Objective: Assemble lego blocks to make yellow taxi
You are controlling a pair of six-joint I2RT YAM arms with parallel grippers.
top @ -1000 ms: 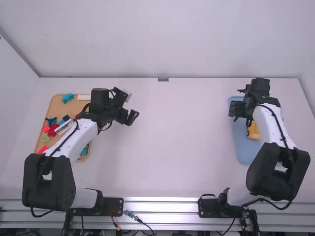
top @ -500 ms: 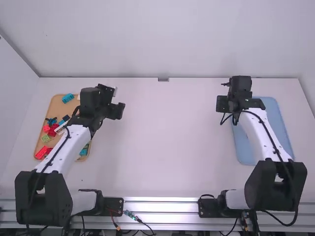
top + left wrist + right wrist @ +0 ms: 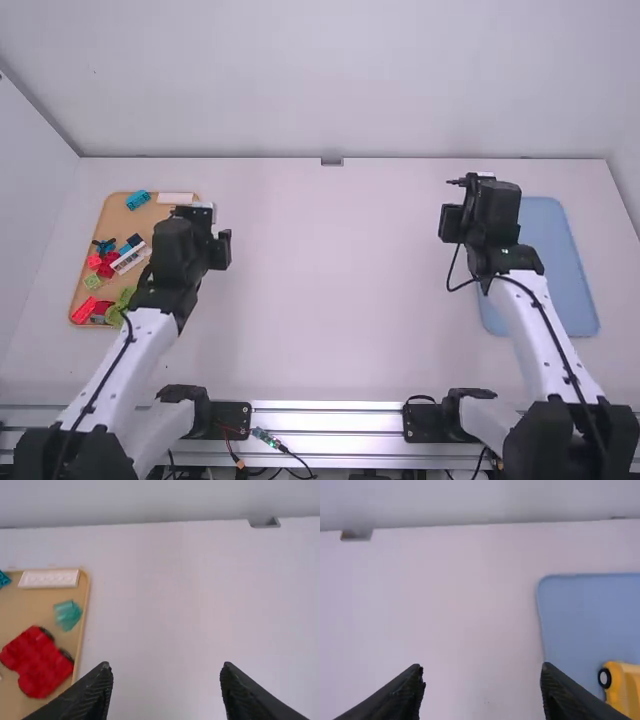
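Car body of yellow plastic [image 3: 618, 682] sitting on pale-blue tray [image 3: 560, 260], both grippers hanging empty

I am holding my black two-finger left gripper [image 3: 221, 250] about half open beside the tan tray [image 3: 116, 226], and nothing is filling the gap between its fingers. My matching right gripper [image 3: 450, 222] is hanging near the pale-blue tray, its fingers also about half open and gripping nothing. On that tray, the yellow body is showing me a black wheel with a white hub [image 3: 605, 678]. Across on the tan tray, a red studded block on black wheels [image 3: 39, 661] is lying near the edge, just beside a translucent teal piece [image 3: 67, 615]; a long white brick [image 3: 49, 578] and a bright blue brick [image 3: 138, 200] are resting there too.
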